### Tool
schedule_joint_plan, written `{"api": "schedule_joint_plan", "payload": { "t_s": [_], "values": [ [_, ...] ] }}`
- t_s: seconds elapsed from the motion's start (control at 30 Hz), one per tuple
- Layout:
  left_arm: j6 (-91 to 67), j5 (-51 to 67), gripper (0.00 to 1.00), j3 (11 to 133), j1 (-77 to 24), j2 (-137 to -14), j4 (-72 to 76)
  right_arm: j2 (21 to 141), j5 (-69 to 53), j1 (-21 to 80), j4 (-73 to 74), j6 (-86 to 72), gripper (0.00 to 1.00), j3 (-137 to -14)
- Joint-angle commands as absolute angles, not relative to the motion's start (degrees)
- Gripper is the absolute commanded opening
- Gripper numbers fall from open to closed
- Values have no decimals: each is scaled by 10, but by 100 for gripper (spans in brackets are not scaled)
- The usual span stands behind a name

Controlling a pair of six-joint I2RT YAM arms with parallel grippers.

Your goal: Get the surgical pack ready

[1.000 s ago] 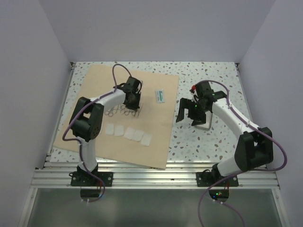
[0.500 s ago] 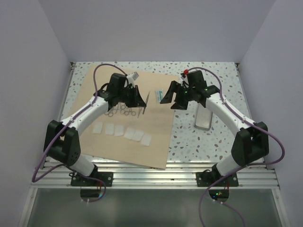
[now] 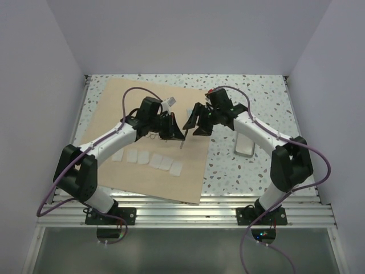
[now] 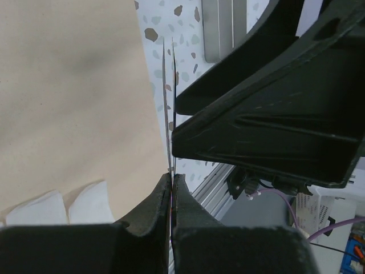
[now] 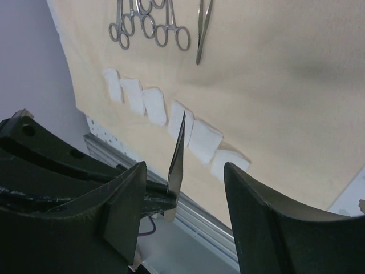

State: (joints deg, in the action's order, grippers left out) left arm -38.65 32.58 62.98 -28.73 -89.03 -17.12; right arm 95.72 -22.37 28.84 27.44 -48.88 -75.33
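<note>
Left hand (image 4: 171,180) clenches slim steel forceps (image 4: 169,103) over the three-o'clock edge of the tan wrap sheet (image 3: 114,103) on the bench (image 3: 262,97). Right hand (image 5: 183,166), fingers spread, straddles their tips. Gauze squares (image 3: 149,160) line the sheet toward six o'clock.

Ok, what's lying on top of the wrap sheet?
A row of gauze squares, ring-handled instruments and tweezers lie on the sheet. In the top view the left arm covers part of the sheet, so anything else beneath it cannot be seen.

Speckled white tabletop (image 3: 275,85) (dark terrazzo-like flecks), aluminium rail (image 3: 188,213) along its near edge, plain lavender walls (image 3: 188,34)
</note>
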Motion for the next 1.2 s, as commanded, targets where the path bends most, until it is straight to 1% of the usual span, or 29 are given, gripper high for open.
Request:
{"api": "schedule_joint_plan", "payload": {
  "t_s": [0.0,0.07,0.1,0.13,0.2,0.27,0.3,0.37,0.4,0.43,0.47,0.5,0.53,0.57,0.6,0.63,0.73,0.8,0.83,1.0,1.17],
  "values": [
    [-401,346,0,637,-292,-880,-142,973,-212,295,260,-506,60,-783],
    [-400,348,0,639,-292,-881,-137,983,-219,296,260,-507,58,-786],
    [-399,352,0,642,-293,-885,-136,987,-224,296,257,-510,55,-787],
    [-397,353,0,645,-293,-886,-137,990,-228,297,254,-511,48,-788],
    [-394,354,0,654,-293,-893,-136,995,-238,297,250,-512,41,-788],
    [-389,358,0,663,-293,-901,-139,998,-244,296,247,-513,26,-787],
    [-385,359,0,671,-293,-909,-141,1000,-244,296,250,-510,11,-788],
    [-376,362,0,681,-290,-917,-141,1003,-242,297,262,-507,0,-790],
    [-371,360,25,686,-289,-927,-143,1005,-238,295,270,-499,0,-794],
    [-366,361,40,689,-287,-930,-148,1006,-228,295,296,-492,0,-800],
    [-360,360,52,693,-278,-933,-149,1007,-215,294,314,-481,0,-816],
    [-346,356,67,698,-271,-935,-152,1011,-181,288,336,-451,0,-827],
    [-340,352,70,700,-263,-935,-158,1012,-159,284,396,-433,0,-839],
    [-334,350,71,700,-244,-936,-160,1015,-136,279,425,-413,0,-863],
    [-319,347,74,703,-234,-937,-162,1017,-81,263,456,-366,0,-874],
    [-309,342,74,707,-225,-940,-180,1019,-48,255,514,-345,0,-884],
    [-259,279,73,732,-209,-954,-232,1025,55,202,591,-282,0,-896],
    [-236,233,69,742,-208,-971,-244,1027,92,162,608,-255,0,-894],
    [-234,222,69,743,-208,-978,-249,1029,128,151,613,-248,0,-892],
    [-227,166,65,766,-207,-1030,-259,1082,148,108,628,-227,0,-895],
    [-222,116,66,800,-209,-1071,-272,1109,145,85,591,-214,0,-877]
  ]
}}
